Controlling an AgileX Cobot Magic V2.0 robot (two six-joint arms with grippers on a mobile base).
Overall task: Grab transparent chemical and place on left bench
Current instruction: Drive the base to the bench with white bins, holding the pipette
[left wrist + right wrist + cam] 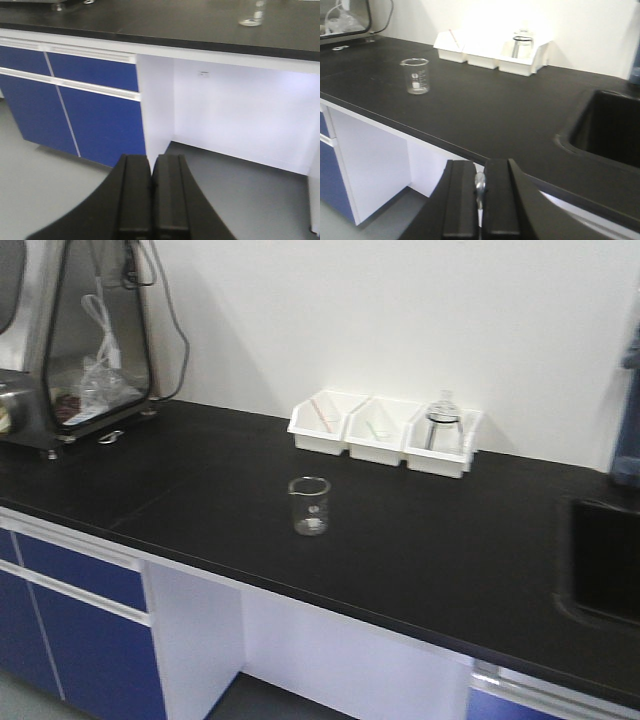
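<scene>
A matte black counter (420, 550) with a sunken sink (600, 125) carries a clear glass beaker (309, 505), its printed marks unreadable, and three white plastic bins (375, 452). The right claw (479, 170) pinches the transparent chemical (479, 186), a glossy clear sliver; the left claw (151, 162) is pressed closed, empty.

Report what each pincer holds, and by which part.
Right pincer: shut on a thin clear dropper, with only a short end showing at the tip; which part is gripped cannot be told. Left pincer: shut, holding nothing.
</scene>
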